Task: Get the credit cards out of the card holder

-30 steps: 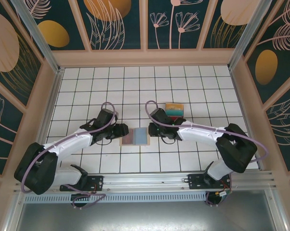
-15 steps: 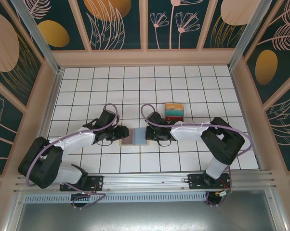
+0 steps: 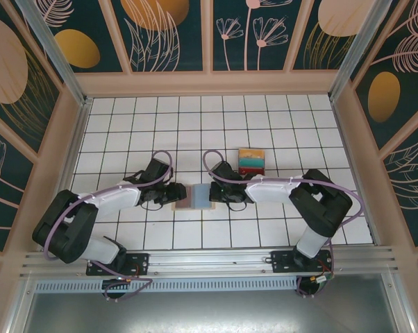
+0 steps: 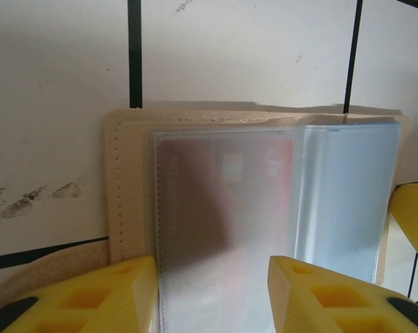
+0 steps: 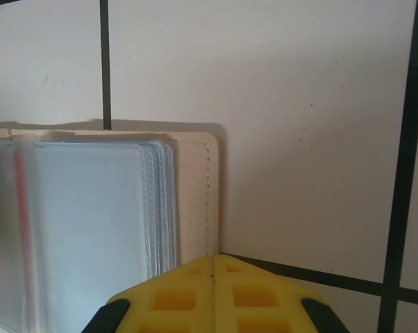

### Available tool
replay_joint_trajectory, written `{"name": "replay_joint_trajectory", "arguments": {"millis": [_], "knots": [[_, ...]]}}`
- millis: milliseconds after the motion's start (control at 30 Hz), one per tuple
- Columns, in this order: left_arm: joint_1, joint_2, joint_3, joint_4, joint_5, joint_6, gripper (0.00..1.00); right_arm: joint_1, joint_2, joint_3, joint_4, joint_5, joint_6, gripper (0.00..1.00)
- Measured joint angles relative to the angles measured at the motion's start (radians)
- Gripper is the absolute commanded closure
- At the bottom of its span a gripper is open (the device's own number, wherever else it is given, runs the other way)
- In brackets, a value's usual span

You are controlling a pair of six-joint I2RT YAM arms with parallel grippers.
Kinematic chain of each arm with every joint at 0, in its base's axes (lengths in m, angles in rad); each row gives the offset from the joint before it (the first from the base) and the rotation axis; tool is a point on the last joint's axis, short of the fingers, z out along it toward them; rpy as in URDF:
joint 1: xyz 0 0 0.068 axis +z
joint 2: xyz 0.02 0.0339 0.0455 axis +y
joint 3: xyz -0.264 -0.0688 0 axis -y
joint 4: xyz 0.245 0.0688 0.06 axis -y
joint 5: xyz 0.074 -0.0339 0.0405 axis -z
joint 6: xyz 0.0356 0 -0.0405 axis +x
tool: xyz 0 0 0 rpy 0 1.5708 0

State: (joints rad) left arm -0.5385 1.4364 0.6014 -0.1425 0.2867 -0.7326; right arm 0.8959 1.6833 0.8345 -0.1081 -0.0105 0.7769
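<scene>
Bright, even light; wrist views softly blurred close-up.

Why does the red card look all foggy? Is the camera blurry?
Left wrist: the red card lies under frosted plastic sleeves, so it looks milky, with a darker band down it. Right wrist: the sleeves look hazy too, but the stitching on the holder is sharp. Top view: even light, crisp tiles.

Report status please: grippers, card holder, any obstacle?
Left gripper open over card holder edge. Right gripper shut at opposite edge. Holder lies open, red card inside sleeve. Card pile apart, beyond right gripper.
</scene>
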Motion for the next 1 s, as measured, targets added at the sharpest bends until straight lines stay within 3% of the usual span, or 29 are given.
{"name": "replay_joint_trajectory", "arguments": {"millis": [500, 600, 800, 1000], "knots": [[-0.018, 0.019, 0.0, 0.089, 0.125, -0.002, 0.45, 0.0, 0.001, 0.0, 0.0, 0.0, 0.013, 0.94], [-0.019, 0.019, 0.0, 0.095, 0.134, -0.005, 0.39, 0.0, 0.001, 0.0, 0.0, 0.0, 0.015, 0.94], [-0.038, 0.017, 0.009, 0.121, 0.179, -0.005, 0.49, 0.001, 0.001, 0.0, 0.0, 0.0, 0.015, 0.94], [-0.087, 0.024, 0.063, 0.155, 0.212, -0.009, 0.51, 0.001, 0.001, 0.0, 0.0, 0.001, 0.015, 0.93]]}}
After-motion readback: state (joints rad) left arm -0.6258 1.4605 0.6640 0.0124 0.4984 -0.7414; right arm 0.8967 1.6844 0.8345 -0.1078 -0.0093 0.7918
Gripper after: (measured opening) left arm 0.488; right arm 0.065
